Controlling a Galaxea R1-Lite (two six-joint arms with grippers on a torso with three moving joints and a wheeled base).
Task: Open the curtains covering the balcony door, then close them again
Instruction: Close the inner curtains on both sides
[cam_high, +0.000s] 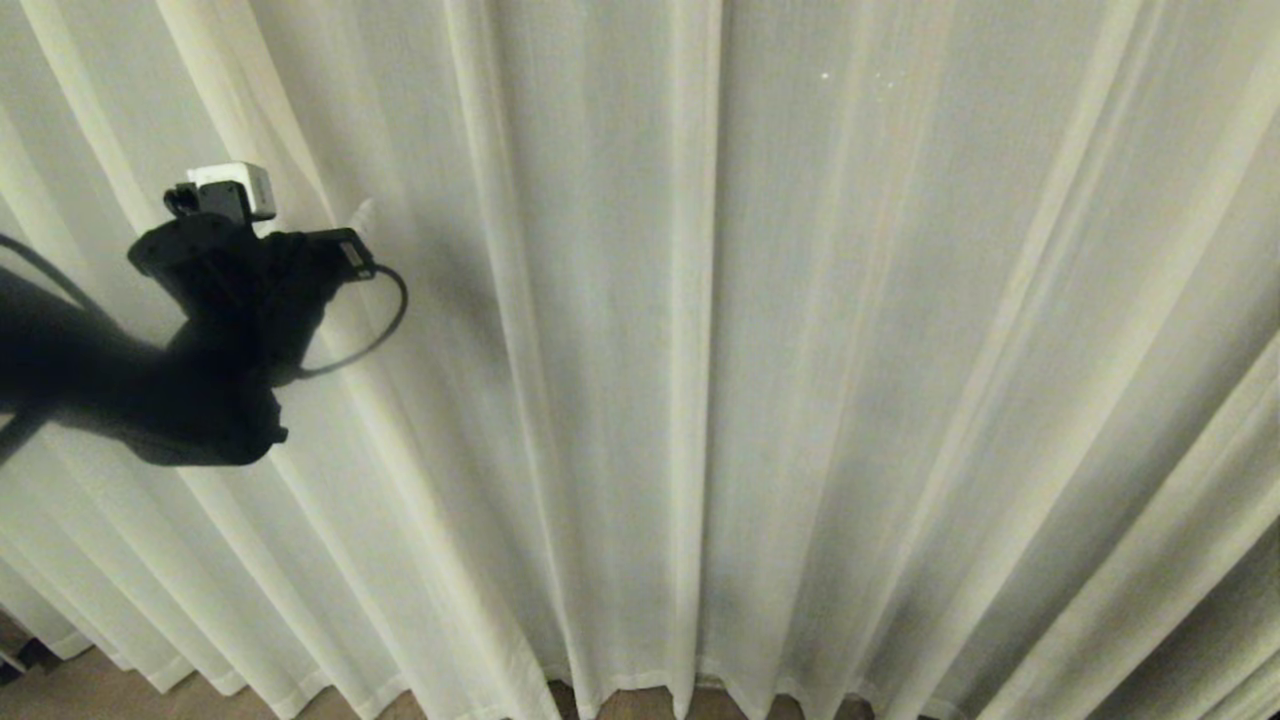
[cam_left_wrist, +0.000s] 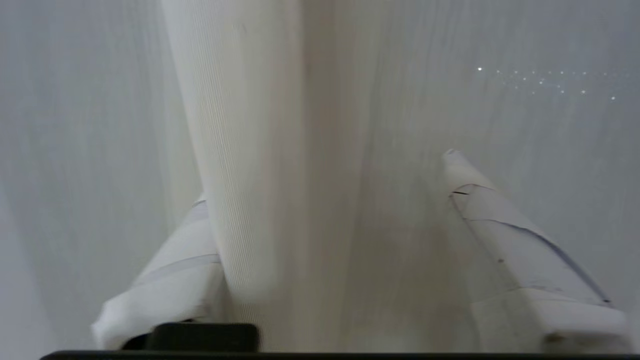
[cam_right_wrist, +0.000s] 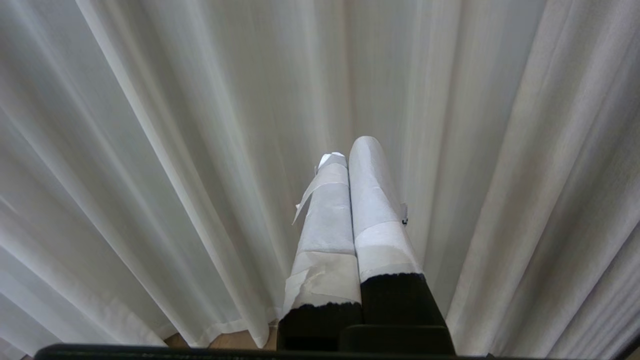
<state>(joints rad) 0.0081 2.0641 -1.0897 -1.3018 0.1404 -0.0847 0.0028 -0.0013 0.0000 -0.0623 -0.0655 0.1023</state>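
The cream-white pleated curtains (cam_high: 760, 360) hang drawn across the whole head view down to the floor, so the balcony door is hidden behind them. My left gripper (cam_high: 335, 225) is raised at the left, pressed up against the fabric. In the left wrist view the left gripper (cam_left_wrist: 325, 177) stands open, its taped fingers (cam_left_wrist: 505, 235) wide apart, and a thick vertical pleat of curtain (cam_left_wrist: 250, 165) lies loose between them, close to one finger. My right gripper (cam_right_wrist: 347, 147) is shut and empty, pointing at the curtains (cam_right_wrist: 150, 150) from a short way off.
A narrow strip of brown wooden floor (cam_high: 90, 690) shows under the curtain hem, and also in the right wrist view as floor (cam_right_wrist: 225, 341). A dark cable (cam_high: 380, 320) loops from the left wrist.
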